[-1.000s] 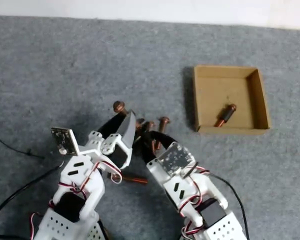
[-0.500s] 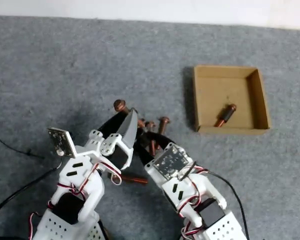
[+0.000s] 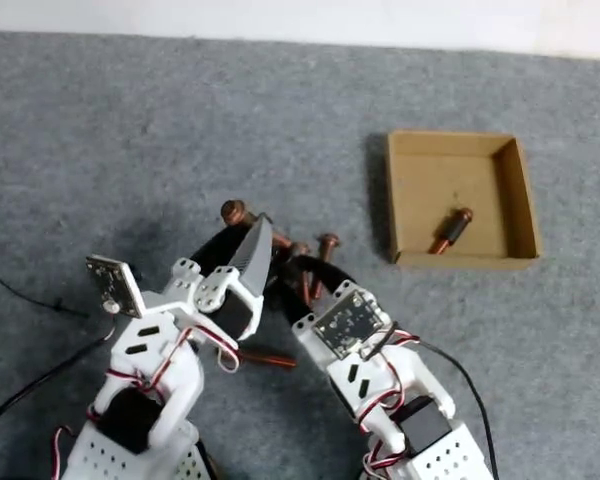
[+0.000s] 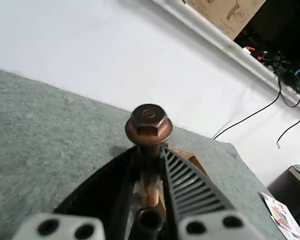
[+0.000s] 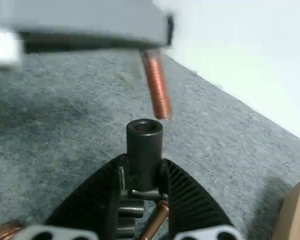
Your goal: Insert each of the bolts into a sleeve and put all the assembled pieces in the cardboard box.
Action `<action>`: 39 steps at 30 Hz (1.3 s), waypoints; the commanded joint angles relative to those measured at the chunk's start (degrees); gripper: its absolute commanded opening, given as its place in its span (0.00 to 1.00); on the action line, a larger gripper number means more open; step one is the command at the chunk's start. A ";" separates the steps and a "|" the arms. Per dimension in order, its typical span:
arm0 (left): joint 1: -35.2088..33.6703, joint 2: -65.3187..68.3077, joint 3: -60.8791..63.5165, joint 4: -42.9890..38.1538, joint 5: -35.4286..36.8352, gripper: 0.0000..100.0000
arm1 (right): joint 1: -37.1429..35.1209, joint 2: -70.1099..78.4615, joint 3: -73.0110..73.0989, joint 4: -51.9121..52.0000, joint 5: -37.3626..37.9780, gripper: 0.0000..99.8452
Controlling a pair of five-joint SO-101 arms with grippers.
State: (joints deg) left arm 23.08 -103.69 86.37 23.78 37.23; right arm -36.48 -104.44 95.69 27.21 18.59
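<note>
My left gripper [image 4: 149, 150] is shut on a copper bolt [image 4: 148, 125], hex head outward, and it is lifted off the carpet. In the high view that bolt's head [image 3: 234, 212] sticks out past the left gripper [image 3: 248, 235]. My right gripper [image 5: 144, 165] is shut on a dark sleeve [image 5: 144, 145], held upright. The bolt's threaded shaft [image 5: 156, 90] hangs tilted just above the sleeve's mouth, its tip a little to one side of the opening. The right gripper [image 3: 285, 275] sits close under the left one. The cardboard box [image 3: 412, 195] holds one assembled piece [image 3: 450, 231].
Two loose bolts [image 3: 328, 243] [image 3: 300, 252] lie on the grey carpet just past the grippers, and another bolt [image 3: 267, 356] lies between the two arms. More sleeves and a bolt [image 5: 155, 217] lie below the right gripper. A black cable tie [image 3: 40, 303] lies at the left.
The left arm has swung slightly left, carrying the bolt's head a little up and left in the high view. The right gripper with the sleeve has barely shifted.
</note>
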 commanded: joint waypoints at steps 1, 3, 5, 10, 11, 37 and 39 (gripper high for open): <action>0.92 -0.92 -7.34 5.63 0.09 0.00 | 0.84 -0.84 4.53 -1.63 0.35 0.00; 0.92 -0.92 -7.34 5.89 0.09 0.00 | 0.84 -0.84 5.32 -1.63 0.35 0.00; 1.19 -0.92 -6.90 5.98 0.09 0.00 | 0.84 -0.84 5.93 -1.63 0.35 0.00; 1.36 -0.92 -4.62 5.80 0.09 0.00 | 0.84 -0.84 5.93 -1.63 0.35 0.00; 1.45 -0.92 -4.18 5.80 0.09 0.00 | 0.84 -0.84 5.93 -1.63 0.35 0.00; 8.04 -0.84 7.34 5.71 -9.85 0.00 | 2.59 -0.92 5.76 -1.63 0.44 0.00; 6.55 -0.84 6.90 5.71 -9.67 0.00 | 2.59 -0.92 5.76 -1.63 0.44 0.00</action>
State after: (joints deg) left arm 30.11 -104.48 93.41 28.88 28.18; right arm -35.52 -104.35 95.69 27.30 18.68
